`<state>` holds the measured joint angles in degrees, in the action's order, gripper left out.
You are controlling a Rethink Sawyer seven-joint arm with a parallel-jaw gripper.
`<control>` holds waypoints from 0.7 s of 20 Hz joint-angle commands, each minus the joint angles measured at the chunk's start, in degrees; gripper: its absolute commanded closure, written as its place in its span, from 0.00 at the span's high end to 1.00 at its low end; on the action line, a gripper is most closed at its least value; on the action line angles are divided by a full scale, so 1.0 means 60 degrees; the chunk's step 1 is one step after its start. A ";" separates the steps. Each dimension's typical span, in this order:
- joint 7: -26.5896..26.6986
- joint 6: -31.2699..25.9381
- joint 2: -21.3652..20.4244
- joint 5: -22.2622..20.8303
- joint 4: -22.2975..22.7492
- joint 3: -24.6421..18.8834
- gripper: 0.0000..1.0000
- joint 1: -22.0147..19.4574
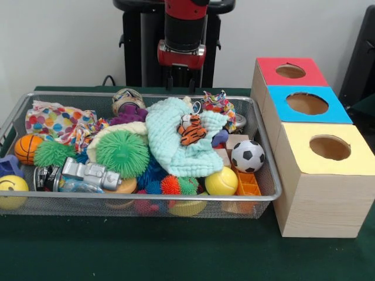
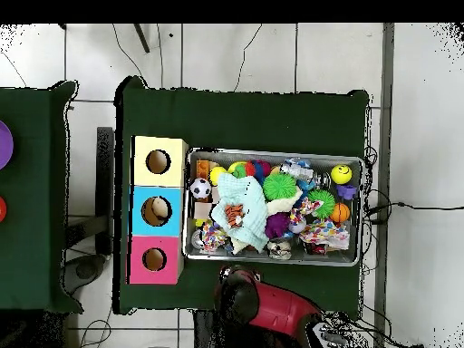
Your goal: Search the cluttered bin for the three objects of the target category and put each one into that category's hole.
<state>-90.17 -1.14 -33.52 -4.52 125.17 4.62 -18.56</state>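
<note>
Green cloth covers the counter (image 1: 176, 257) closest to me, and on it sits the bin (image 1: 146, 199), a wire-mesh basket heaped with toys. Right beside it, at its right end in the front view, stands the yellow-topped box with the hole (image 1: 330, 147) that the dotted fabrics belong in; the blue-topped box (image 1: 307, 104) and red-topped box (image 1: 290, 71) line up behind it.

Of the three objects, I can pick out a large dotted fabric piece (image 1: 55, 123) at the bin's far left corner, well apart from the yellow box, and a second bunched-up dotted piece (image 1: 218, 104) near the far rim, just behind the mint-green cloth (image 1: 176, 146). A third I cannot find; it may be buried under the cloth or the spiky green ball (image 1: 122, 153).

Over by the pedestal, the hand (image 1: 181, 79) hangs behind the bin's far rim, holding nothing. Its fingers are wide apart.

So the work looks to be at the searching stage, with nothing delivered that I can see. A sensible next move would be dropping onto the second piece, which lies nearest the hand, then carrying it across to the yellow hole.

No readable writing or brand shows anywhere.
</note>
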 commanded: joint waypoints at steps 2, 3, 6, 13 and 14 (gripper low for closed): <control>-0.2124 0.1077 0.0455 0.0327 -0.0628 -0.0486 1.00 -0.0211; -0.2135 0.1037 0.0353 0.0369 -0.0573 -0.0427 1.00 -0.0103; -0.2153 0.0726 0.0022 0.0529 -0.0471 -0.0282 1.00 0.0125; -0.2386 0.0210 -0.0436 0.1001 -0.0330 -0.0292 1.00 0.0600; -0.2397 0.0035 -0.0560 0.1099 -0.0331 -0.0235 1.00 0.0723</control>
<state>-90.18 0.92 -34.28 -3.20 126.04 4.79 -16.15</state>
